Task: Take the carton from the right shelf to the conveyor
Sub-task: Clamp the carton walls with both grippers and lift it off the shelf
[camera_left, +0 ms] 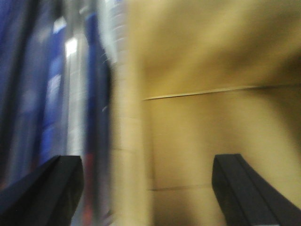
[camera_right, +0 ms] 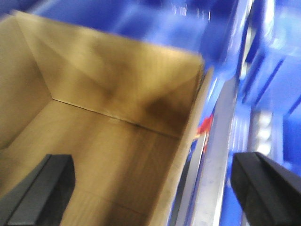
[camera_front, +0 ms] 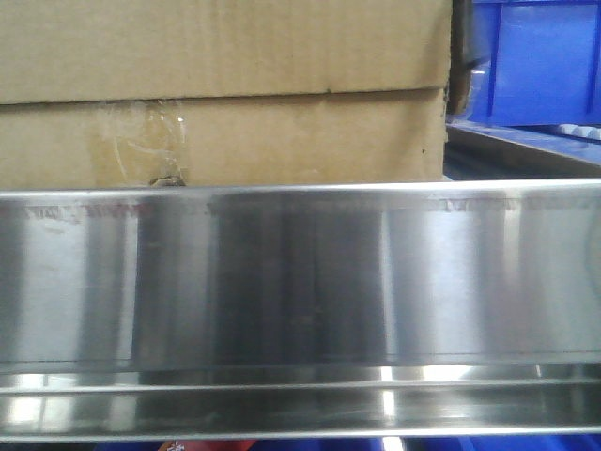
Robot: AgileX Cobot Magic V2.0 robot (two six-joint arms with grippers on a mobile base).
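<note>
The brown carton (camera_front: 225,94) sits on the right shelf, right behind its wide stainless-steel front band (camera_front: 300,282), with crinkled clear tape and a torn notch on its lower flap. In the left wrist view my left gripper (camera_left: 146,188) is open and straddles the carton's left wall (camera_left: 127,141), one finger outside, one over the open inside (camera_left: 211,117). Seen from the right wrist, my right gripper (camera_right: 155,188) is also open, astride the carton's right wall (camera_right: 186,160), its left finger above the carton's floor (camera_right: 103,155). Both views are blurred. The conveyor is out of view.
A blue plastic bin (camera_front: 535,61) stands on the shelf to the carton's right. Blue bins (camera_right: 277,70) and a steel rail (camera_right: 216,165) lie close outside the carton's right wall. Blue rails (camera_left: 51,94) run beside its left wall.
</note>
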